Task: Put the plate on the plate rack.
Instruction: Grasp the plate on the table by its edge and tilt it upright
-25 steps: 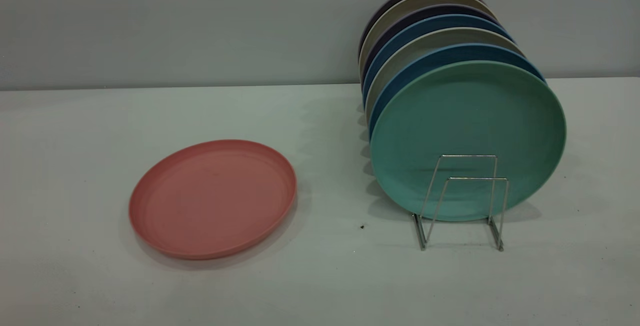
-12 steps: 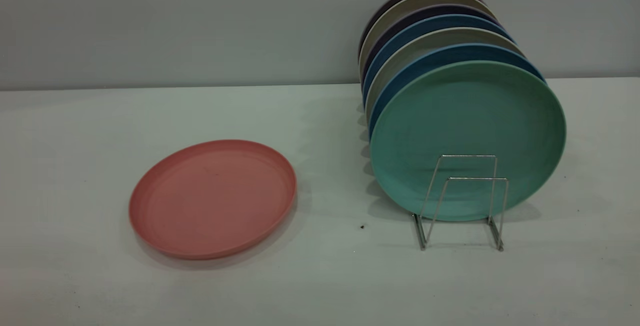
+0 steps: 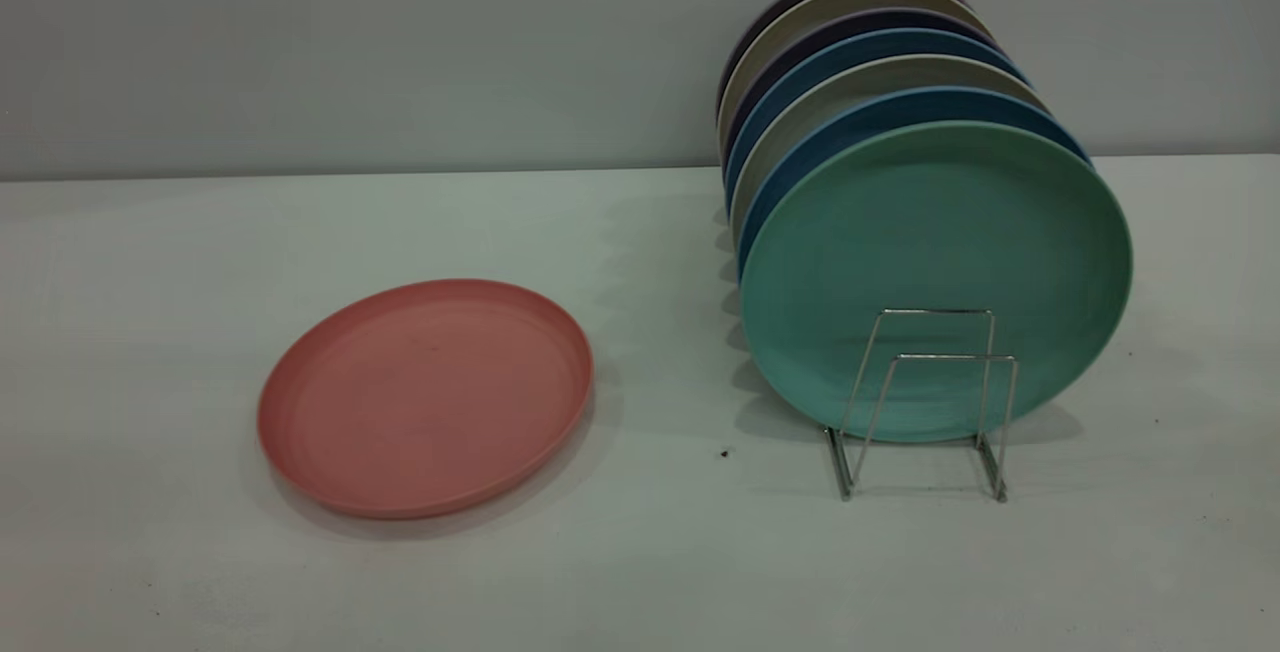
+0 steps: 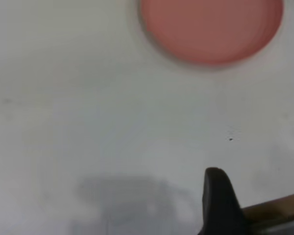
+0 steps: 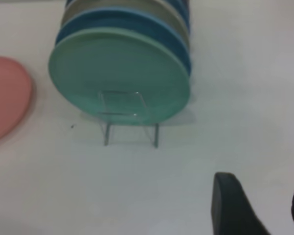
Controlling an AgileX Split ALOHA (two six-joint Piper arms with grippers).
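Left claw [image 4: 257,200]: one dark finger [image 4: 219,200] in full sight on my wrist view, the other only a sliver at the picture's edge, with a wide gap between them. Open, holding nothing, touching nothing; it hangs above bare table [image 4: 88,122] and casts a shadow there. The plate [image 4: 210,27] lies well ahead of it, apart from the fingers.

Right claw [image 5: 262,205]: same reading. One dark finger [image 5: 232,208] clear, the second just at the edge, spread wide, nothing between them. It sits over the table near the plate rack [image 5: 130,122], not in contact with it.

Neither arm appears in the exterior view.

Plate [image 3: 425,397]: salmon-pink, flat on the table [image 3: 650,572], rim up, well apart from the plate rack [image 3: 925,402] on that view's left.

Rack: two front wire loops stand free at the near end. Just behind them a teal-green plate [image 3: 935,262] stands on edge, leaning back slightly. More plates [image 3: 850,62] are filed behind it in blue, beige and dark tones.
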